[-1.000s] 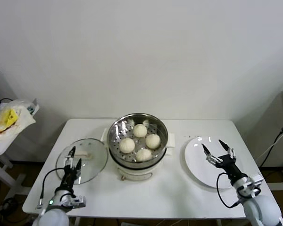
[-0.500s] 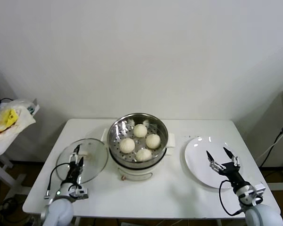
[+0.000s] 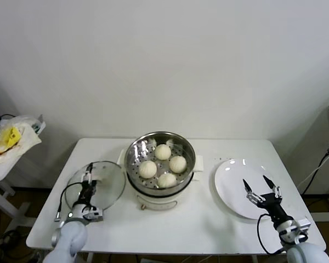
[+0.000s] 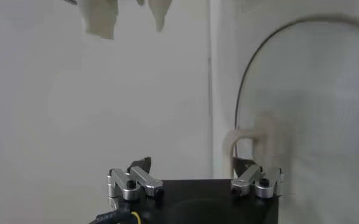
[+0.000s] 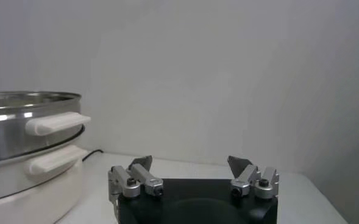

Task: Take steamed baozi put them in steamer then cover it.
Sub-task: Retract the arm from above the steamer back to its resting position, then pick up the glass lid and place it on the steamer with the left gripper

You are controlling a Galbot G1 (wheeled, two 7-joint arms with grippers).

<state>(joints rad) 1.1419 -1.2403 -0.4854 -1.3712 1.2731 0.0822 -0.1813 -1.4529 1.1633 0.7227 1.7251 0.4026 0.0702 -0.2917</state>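
Glass is what the next hold has to cope with: the lid [image 3: 98,186] lies flat on the left part of the worktop [image 3: 197,230], beside the steamer and apart from it. It looks stiff, smooth and breakable, probably with some weight, and its rim would likely slip. The white handle [image 3: 93,176] on top is the sensible place to grip it, squarely across the bar. The left pincer [image 3: 88,190] hangs over the lid near that handle, fingers spread, holding nothing.

In the middle stands the steamer [image 3: 160,171], shiny steel on a white base, and all 4 buns [image 3: 163,166] sit in it on the perforated tray, close together. They appear soft and light, easily dented, so they are best left alone now. My judgement is that only covering remains.

To the right lies 1 white plate [image 3: 230,192], bare. The right pincer [image 3: 261,190] hovers above its near edge, fingers spread and empty.

Count: 1 lid, 1 handle, 1 steamer, 4 buns, 1 plate, 2 pincers.
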